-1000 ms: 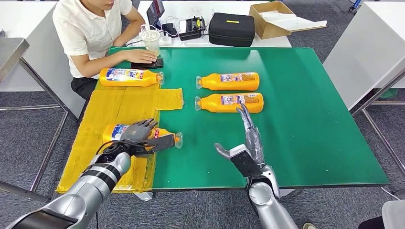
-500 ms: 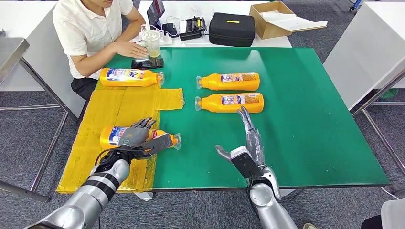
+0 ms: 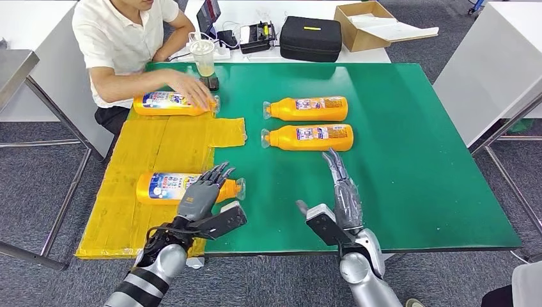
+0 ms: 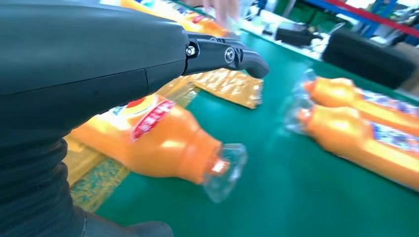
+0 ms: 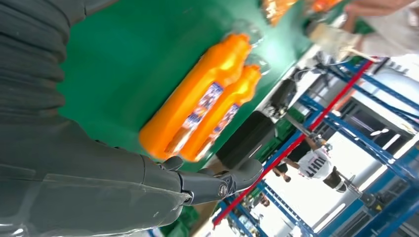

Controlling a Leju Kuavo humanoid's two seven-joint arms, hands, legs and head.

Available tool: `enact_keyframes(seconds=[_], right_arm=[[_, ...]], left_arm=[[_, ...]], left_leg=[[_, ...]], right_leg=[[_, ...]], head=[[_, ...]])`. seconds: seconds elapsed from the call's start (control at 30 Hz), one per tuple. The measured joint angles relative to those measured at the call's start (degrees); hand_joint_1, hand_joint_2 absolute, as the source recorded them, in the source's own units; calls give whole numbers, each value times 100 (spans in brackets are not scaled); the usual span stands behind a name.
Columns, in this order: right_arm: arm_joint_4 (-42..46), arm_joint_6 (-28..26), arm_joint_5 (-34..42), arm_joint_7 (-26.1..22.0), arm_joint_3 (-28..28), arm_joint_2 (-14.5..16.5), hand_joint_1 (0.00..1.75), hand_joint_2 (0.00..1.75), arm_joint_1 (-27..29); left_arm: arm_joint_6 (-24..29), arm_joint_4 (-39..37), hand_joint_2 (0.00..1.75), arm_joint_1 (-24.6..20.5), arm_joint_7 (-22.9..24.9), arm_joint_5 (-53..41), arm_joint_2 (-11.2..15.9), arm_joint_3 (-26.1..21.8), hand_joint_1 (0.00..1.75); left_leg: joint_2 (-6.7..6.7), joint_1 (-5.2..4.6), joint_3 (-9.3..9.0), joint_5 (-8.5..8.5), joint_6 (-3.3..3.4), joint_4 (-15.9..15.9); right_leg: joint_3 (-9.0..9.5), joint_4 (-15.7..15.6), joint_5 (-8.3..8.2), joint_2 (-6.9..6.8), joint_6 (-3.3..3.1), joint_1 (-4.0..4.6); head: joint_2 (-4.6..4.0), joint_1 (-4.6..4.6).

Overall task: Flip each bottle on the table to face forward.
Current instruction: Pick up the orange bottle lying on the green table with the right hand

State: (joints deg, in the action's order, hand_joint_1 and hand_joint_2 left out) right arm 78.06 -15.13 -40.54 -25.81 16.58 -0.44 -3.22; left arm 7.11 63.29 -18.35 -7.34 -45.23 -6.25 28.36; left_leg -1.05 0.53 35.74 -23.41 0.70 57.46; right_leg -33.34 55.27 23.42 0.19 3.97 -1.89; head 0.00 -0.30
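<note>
Four orange bottles [image 3: 307,109] lie on my green worktop [image 3: 409,166]; contents unreadable. Left hand [image 3: 203,199] and right hand [image 3: 339,198] hover spread, holding nothing; a person's hand [image 3: 195,94] covers the far bottle's neck.

Left hand [image 3: 203,198] moved away from bottle [image 3: 167,187]

Green counter [image 3: 409,166] carried yellow sheet [image 3: 163,150] on left part; two orange bottles [image 3: 169,102] [image 3: 182,187] lay on sheet, two more [image 3: 307,109] [image 3: 307,137] side by side on bare green, all lying flat
</note>
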Motion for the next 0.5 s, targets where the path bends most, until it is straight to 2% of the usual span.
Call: enact_keyframes(seconds=[0.17,0.3,0.5], right_arm=[[-188,-100,-1057,709,14,-402,0,175,-187],[-516,159,-1311,1088,8,-738,0,175,-467],[-1168,678,-1395,1396,10,-1139,0,175,-912]], left_arm=[[68,475,175,182,-53,-84,9,223,0],[11,791,175,427,-235,-236,12,528,0],[-194,1070,175,897,-716,609,3,1055,0]], left_leg=[[-4,-2,1,1,1,1],[-3,-6,2,-1,2,2],[-4,-6,3,-2,3,2]], right_leg=[[2,0,-1,-2,1,-1],[2,-1,-1,-1,1,-3],[-1,-2,-1,-2,2,-2]], head=[[0,-1],[0,-2],[0,-2]])
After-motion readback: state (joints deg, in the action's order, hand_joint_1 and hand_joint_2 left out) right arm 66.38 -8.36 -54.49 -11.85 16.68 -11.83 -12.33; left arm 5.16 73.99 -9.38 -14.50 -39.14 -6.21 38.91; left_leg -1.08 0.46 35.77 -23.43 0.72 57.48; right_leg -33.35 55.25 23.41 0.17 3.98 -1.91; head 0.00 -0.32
